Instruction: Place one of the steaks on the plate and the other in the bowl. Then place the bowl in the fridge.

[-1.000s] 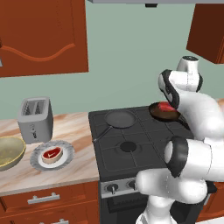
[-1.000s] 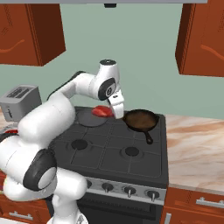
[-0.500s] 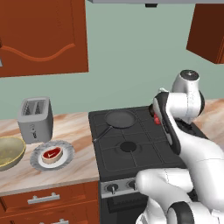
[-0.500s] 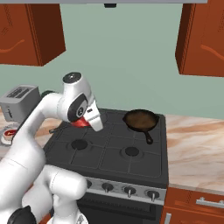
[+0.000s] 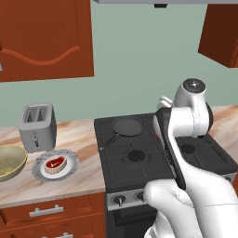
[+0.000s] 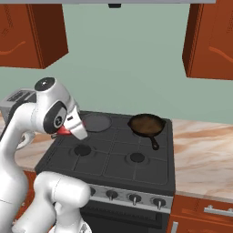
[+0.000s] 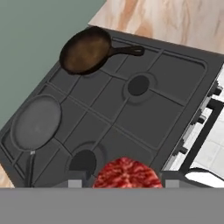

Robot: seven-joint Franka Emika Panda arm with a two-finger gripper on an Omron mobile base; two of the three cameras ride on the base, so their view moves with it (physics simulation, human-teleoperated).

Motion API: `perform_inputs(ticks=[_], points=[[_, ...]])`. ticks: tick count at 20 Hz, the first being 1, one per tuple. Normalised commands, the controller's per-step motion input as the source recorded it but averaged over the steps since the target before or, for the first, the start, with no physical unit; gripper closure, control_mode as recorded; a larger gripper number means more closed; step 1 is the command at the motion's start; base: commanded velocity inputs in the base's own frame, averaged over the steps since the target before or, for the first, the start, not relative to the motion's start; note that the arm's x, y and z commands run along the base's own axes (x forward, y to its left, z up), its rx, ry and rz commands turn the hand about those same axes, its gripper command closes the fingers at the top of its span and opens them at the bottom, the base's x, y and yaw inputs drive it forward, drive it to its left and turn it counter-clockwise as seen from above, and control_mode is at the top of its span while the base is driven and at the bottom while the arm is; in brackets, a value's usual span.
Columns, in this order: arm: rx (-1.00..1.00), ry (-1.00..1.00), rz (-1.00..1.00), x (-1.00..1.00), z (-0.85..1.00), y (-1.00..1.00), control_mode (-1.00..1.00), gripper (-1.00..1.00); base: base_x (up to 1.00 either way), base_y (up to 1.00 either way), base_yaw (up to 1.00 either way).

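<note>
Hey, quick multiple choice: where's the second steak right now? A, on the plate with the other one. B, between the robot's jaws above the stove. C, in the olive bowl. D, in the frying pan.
B: the hand view shows the second steak held between the jaws over the stove, while the frying pan is empty and the plate carries just one steak.

One steak [image 5: 55, 164], red with a pale fat rim, lies flat in the middle of the white, grey-rimmed plate [image 5: 69, 156] on the counter. Just beside the plate stands the olive-yellow bowl [image 5: 10, 161], upright. The other steak [image 7: 127, 174] sits between the pincer's fingertips above the stove.
</note>
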Motion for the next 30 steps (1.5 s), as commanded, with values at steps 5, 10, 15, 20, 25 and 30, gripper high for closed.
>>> perform_inputs(ticks=[5, 10, 15, 20, 25, 30], points=[[0.0, 0.01, 0.03, -0.16, 0.18, 0.12, 1.0, 1.0, -0.25, 0.12, 0.02], [0.0, 0.0, 0.0, 0.0, 0.0, 0.0, 1.0, 1.0, -0.9, 0.82, 0.08], [0.0, 0.0, 0.0, 0.0, 0.0, 0.0, 1.0, 1.0, -0.82, 1.0, 0.03], [0.0, 0.0, 0.0, 0.0, 0.0, 0.0, 1.0, 1.0, 0.03, 1.0, -0.03], [0.0, 0.0, 0.0, 0.0, 0.0, 0.0, 1.0, 1.0, 0.32, 1.0, -0.06], [0.0, 0.0, 0.0, 0.0, 0.0, 0.0, 1.0, 1.0, 0.48, 0.59, -0.15]])
